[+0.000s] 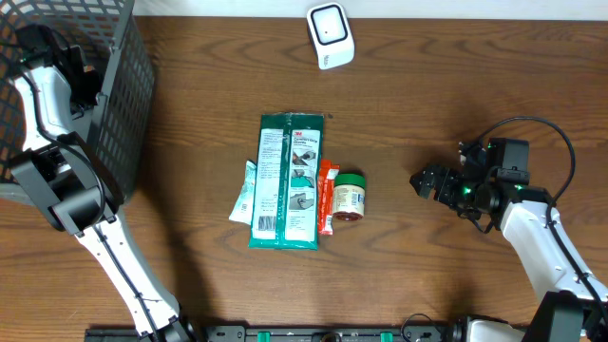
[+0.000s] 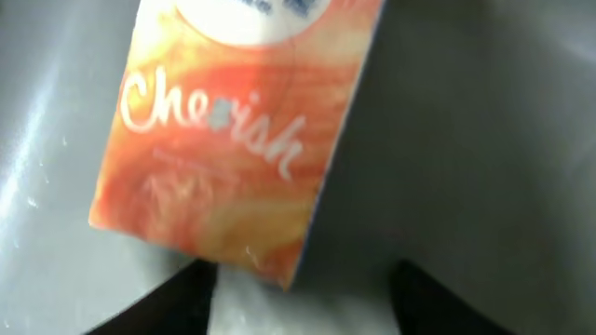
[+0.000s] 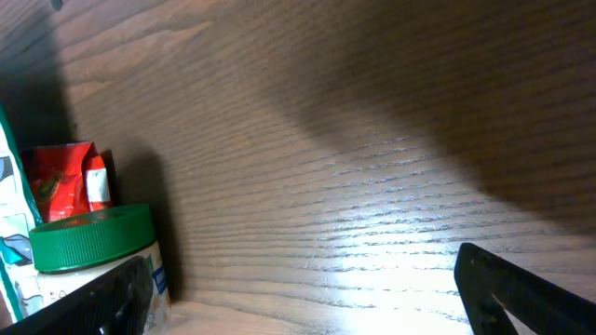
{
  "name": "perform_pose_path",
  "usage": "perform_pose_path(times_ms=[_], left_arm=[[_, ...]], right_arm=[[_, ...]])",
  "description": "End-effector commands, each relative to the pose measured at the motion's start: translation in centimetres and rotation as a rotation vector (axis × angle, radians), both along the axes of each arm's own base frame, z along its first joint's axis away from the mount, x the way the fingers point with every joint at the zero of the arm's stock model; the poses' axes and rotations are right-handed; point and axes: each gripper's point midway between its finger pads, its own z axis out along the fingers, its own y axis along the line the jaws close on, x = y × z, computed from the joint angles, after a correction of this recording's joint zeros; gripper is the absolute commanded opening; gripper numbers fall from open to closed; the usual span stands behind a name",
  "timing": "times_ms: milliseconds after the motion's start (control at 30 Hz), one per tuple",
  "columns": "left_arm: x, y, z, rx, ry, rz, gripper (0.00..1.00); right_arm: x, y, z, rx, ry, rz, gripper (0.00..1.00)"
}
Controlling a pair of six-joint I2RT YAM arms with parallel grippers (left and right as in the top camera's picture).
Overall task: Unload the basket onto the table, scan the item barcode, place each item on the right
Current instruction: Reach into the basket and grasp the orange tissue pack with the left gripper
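Right claw (image 3: 300,296) wide apart, open table (image 3: 372,140) beyond jar (image 3: 93,244); left claw (image 2: 303,307) astride orange box (image 2: 223,140) corner, grip unclear.

Orange Cherish box (image 2: 233,149), grey bkgd (image 2: 484,140).

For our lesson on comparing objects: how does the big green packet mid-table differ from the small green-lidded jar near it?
The green packet is long, flat and rectangular; the jar is short and round. The packet is much larger than the jar. The packet lies flat, printed face up; the jar seems to lie on its side. Both carry green and rest on the wooden table.
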Motion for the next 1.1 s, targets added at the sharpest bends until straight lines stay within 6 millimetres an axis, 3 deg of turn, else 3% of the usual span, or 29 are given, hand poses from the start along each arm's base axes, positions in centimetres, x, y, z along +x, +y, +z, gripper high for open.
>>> perform_pose_path(times_ms=[0, 133, 233, 367, 533, 633, 667, 1067], left_arm=[[0.2, 0.1, 6.0, 0.039, -0.088, 0.004, 0.68], [-0.2, -0.2, 12.6, 0.066, -0.195, 0.039, 0.77], [-0.4, -0.8, 15.9, 0.053, -0.264, 0.058, 0.81], [0.3, -1.3, 17.8, 0.038, -0.336, 0.037, 0.83], [2.6, 0.9, 17.1, 0.123, -0.432, 0.057, 0.87], [3.7, 1.8, 16.1, 0.156, -0.490, 0.062, 1.00], [3.9, 1.9, 15.7, 0.162, -0.503, 0.061, 0.98], [3.8, 1.8, 7.7, 0.139, -0.455, 0.063, 0.98]], right_arm=[[0.5, -0.2, 0.8, 0.005, -0.023, -0.015, 0.99], [0.5, -0.2, 0.8, 0.005, -0.023, -0.015, 0.99], [0.5, -0.2, 0.8, 0.005, -0.023, -0.015, 0.99], [0.5, -0.2, 0.8, 0.005, -0.023, -0.015, 0.99], [0.5, -0.2, 0.8, 0.005, -0.023, -0.015, 0.99], [0.5, -0.2, 0.8, 0.005, -0.023, -0.015, 0.99], [0.5, -0.2, 0.8, 0.005, -0.023, -0.015, 0.99], [0.5, -0.2, 0.8, 0.005, -0.023, -0.015, 0.99]])
